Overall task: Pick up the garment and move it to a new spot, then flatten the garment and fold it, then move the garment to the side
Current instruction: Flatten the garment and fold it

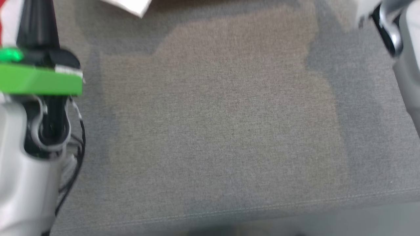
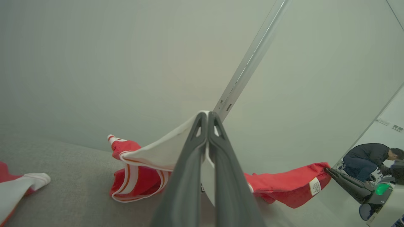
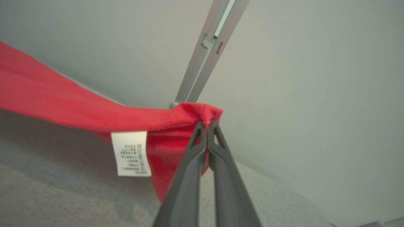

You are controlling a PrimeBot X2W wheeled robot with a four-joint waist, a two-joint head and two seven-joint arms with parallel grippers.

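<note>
The garment (image 2: 135, 179) is red with white panels and orange-edged trim, and it hangs stretched above the grey cushion (image 2: 63, 176). My left gripper (image 2: 207, 114) is shut on its white edge. My right gripper (image 3: 207, 123) is shut on a red corner of the garment (image 3: 63, 104), where a white care label (image 3: 131, 153) dangles. In the left wrist view the right gripper (image 2: 328, 170) shows at the far right, holding that red corner. The head view has the left arm's green band (image 1: 39, 80) at the left and a white bit of cloth (image 1: 129, 6) at the top edge.
The grey fabric surface (image 1: 223, 124) spreads across the head view, with its seamed front edge near the bottom. A pale wall with a metal rail (image 2: 249, 63) stands behind. A person (image 2: 369, 157) crouches in the far right background. The right forearm (image 1: 403, 42) is at the upper right.
</note>
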